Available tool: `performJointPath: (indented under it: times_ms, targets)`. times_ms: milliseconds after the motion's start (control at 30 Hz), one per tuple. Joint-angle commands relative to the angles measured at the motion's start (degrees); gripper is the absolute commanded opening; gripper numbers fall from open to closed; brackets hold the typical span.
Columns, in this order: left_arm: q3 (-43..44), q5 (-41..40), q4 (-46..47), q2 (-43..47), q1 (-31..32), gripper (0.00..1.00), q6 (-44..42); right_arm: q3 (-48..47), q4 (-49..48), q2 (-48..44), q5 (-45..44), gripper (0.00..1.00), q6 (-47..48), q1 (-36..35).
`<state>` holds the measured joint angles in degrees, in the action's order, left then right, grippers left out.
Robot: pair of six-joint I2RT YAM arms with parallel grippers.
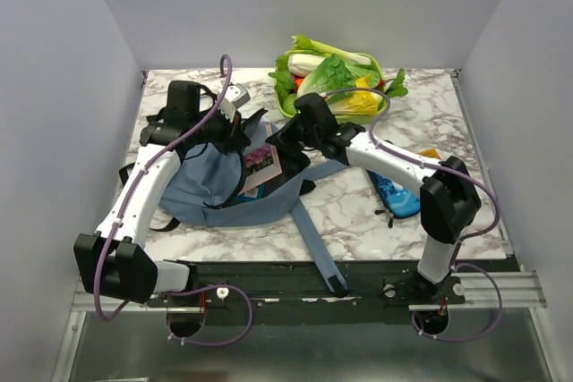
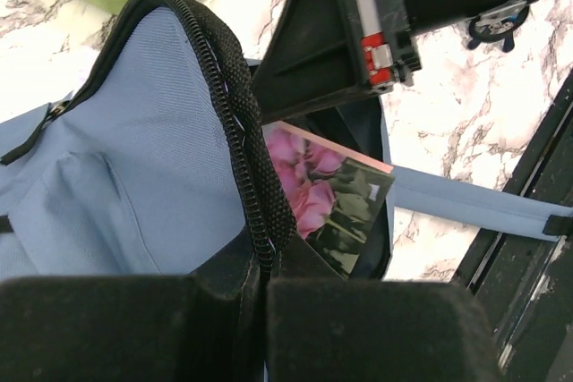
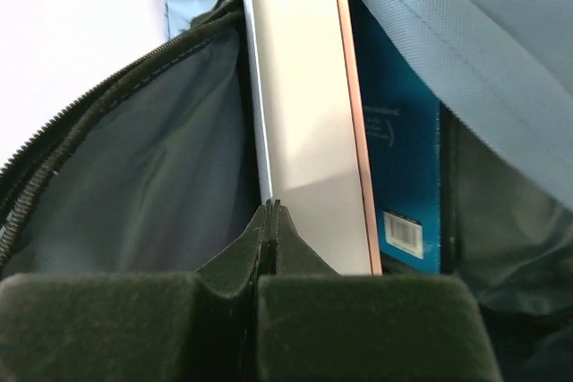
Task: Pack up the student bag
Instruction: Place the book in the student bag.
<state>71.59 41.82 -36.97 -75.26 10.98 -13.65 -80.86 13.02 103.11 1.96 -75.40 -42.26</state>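
Nearest the lens, the black foam pads (image 2: 107,328) of the left jaws are clenched on the black zipper rim (image 2: 240,131) of the soft grey-blue fabric student bag (image 1: 210,190). The bag lies left of centre on the white marbled bench (image 1: 358,212), with its mouth turned toward the right arm and a long flat blue strap (image 1: 313,239) trailing to the near edge. The right jaws are pressed tightly together at the edge of a slim book with a pink rose photograph on its cover (image 2: 327,199). Whether they pinch its cover or only push against it cannot be told. From the right wrist view the book stands on edge, partly inside the dark lining, just beside a blue-covered book with a barcode (image 3: 403,158) already in the bag. The step in hand looks like seating the rose book fully. To do that well, the left arm should hold the rim lifted and drawn away so the opening is wide. The right arm should drive the book along its own length, parallel to the blue one, until its outer corner clears the zipper teeth. Tilting it risks catching the fabric flap above. A small blue cartoon-print pencil case (image 1: 396,192) lies on the bench well to the right, likely next to pack.
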Motion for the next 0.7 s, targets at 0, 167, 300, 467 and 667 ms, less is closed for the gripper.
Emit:
performJointPath:
  times_ms: [0, 167, 300, 467, 667]
  targets:
    - [0.9, 4.5, 0.8, 3.3, 0.5, 0.03, 1.0, -6.5, 0.9, 4.7, -6.5, 0.01, -0.9, -1.4]
    - [0.9, 4.5, 0.8, 3.1, 0.5, 0.03, 0.0, -5.8, 5.7, 5.0, -4.5, 0.52, 4.7, -2.5]
    - [0.9, 4.8, 0.8, 2.4, 0.5, 0.03, -0.3, -0.5, 6.0, 1.8, 0.1, 0.7, 9.3, -1.6]
    - [0.7, 4.8, 0.8, 1.4, 0.5, 0.03, -0.3, 5.8, 5.9, -3.7, -3.3, 0.6, 11.7, -0.6]
    - [1.2, 4.1, 0.4, 1.8, 0.5, 0.03, -0.8, 3.6, 9.1, -3.1, -3.3, 0.27, 16.5, -0.4]
